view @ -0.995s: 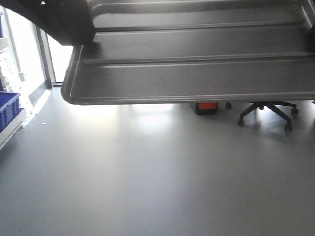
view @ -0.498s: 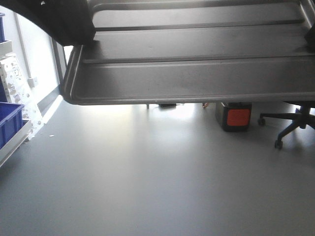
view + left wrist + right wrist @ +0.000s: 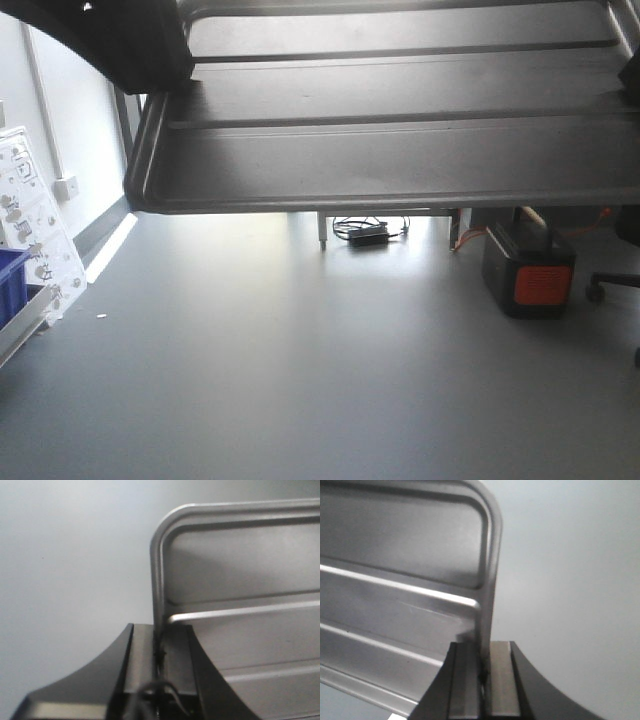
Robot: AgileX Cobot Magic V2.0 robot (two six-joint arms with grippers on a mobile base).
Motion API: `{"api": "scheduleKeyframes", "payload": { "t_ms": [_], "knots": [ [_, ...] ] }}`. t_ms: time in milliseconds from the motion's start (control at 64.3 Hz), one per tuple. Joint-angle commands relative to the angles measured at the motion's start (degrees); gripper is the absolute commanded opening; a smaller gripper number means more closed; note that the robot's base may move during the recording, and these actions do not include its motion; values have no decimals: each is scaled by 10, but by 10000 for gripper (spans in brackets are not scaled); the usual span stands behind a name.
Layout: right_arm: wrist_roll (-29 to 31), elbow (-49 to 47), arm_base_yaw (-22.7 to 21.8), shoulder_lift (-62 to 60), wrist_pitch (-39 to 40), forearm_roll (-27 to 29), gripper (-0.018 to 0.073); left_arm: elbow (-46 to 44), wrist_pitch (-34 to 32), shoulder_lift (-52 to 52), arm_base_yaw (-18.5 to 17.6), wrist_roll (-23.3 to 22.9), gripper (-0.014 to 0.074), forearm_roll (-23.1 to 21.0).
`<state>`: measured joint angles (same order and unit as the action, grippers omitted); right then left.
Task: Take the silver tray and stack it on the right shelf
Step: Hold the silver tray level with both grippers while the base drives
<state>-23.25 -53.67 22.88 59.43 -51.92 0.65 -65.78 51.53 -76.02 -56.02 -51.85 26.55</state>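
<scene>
Tray held in the air above the grey floor, filling the top of the front view, its long ridges running left to right. The left gripper is clamped on the rim of the tray's left short edge, beside a ridge end, while the right gripper pinches the rim of the right short edge, jaws narrowed onto the thin metal. Far beyond the tray lie cables and a black-and-orange box; a white panel stands at left.
</scene>
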Motion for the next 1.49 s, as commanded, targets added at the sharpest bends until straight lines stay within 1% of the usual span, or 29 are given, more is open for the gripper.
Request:
{"api": "scheduleKeyframes", "payload": {
  "t_ms": [0,1477],
  "knots": [
    [4,-15,-5,-12,14,-45,66,-12,39,18,1,15,-99,45],
    [4,-15,-5,-12,14,-45,66,-12,39,18,1,15,-99,46]
  ]
}}
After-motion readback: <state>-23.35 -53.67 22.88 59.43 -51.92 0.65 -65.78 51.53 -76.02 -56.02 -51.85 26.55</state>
